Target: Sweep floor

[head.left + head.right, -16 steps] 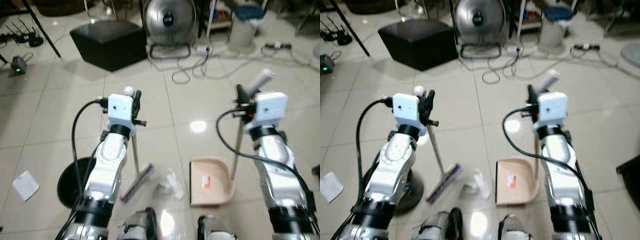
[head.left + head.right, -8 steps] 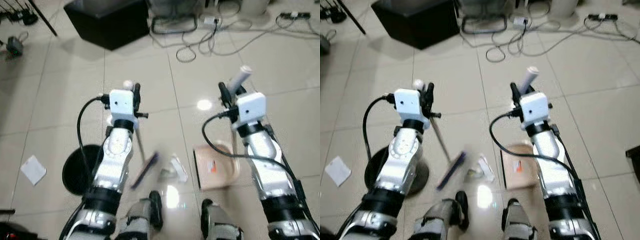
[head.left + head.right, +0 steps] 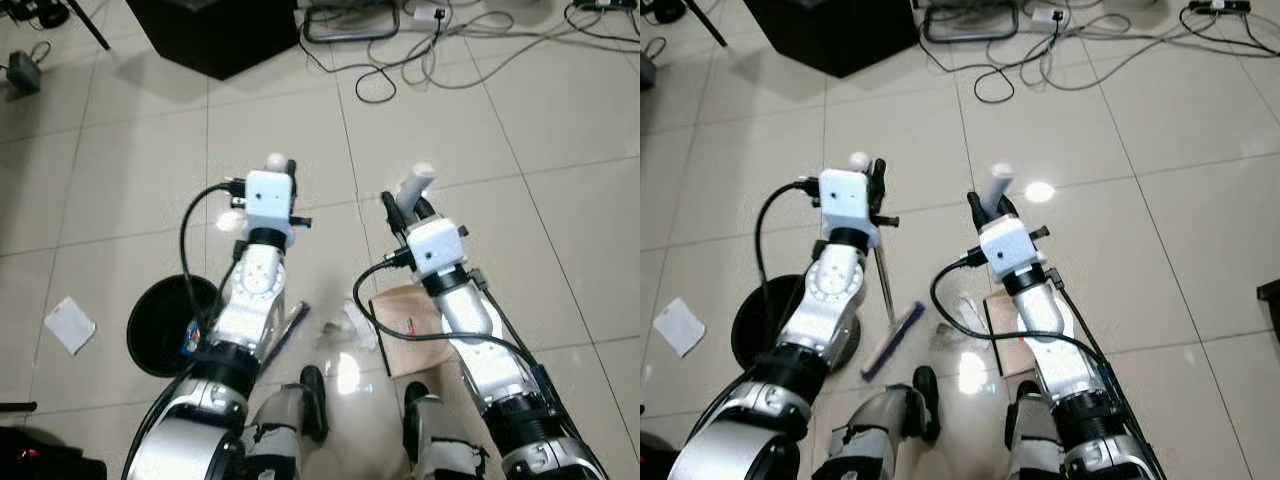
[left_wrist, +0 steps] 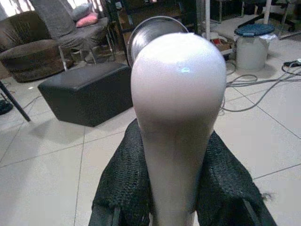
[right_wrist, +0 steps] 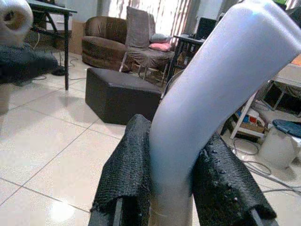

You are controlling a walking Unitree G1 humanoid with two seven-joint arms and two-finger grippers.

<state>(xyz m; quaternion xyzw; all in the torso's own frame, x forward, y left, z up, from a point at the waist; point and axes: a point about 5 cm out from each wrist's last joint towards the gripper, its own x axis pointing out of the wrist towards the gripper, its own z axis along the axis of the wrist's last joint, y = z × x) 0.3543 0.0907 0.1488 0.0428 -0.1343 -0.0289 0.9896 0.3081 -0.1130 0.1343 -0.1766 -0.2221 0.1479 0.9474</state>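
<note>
A broom with a white knob (image 3: 277,161) on its thin handle stands tilted, its purple head (image 3: 286,334) on the tiles. My left gripper (image 3: 281,173) is shut on the handle just below the knob (image 4: 178,89), black fingers (image 4: 123,188) on both sides. A beige dustpan (image 3: 412,318) lies on the floor to the right of the head. My right gripper (image 3: 408,205) is shut on its upright grey-white handle (image 5: 211,94), fingers (image 5: 225,183) pressed against it. Crumpled clear litter (image 3: 349,325) lies between broom head and dustpan.
A black round bin (image 3: 160,325) sits on the floor at the left, with a white paper scrap (image 3: 70,325) to the left of it. A black ottoman (image 3: 220,30) and loose cables (image 3: 400,60) lie ahead. My two feet (image 3: 310,400) stand just behind the litter.
The camera has tipped down and the whole picture has shifted. My right arm has swung left with the dustpan, closer to the litter and the broom. Both grips are unchanged.
</note>
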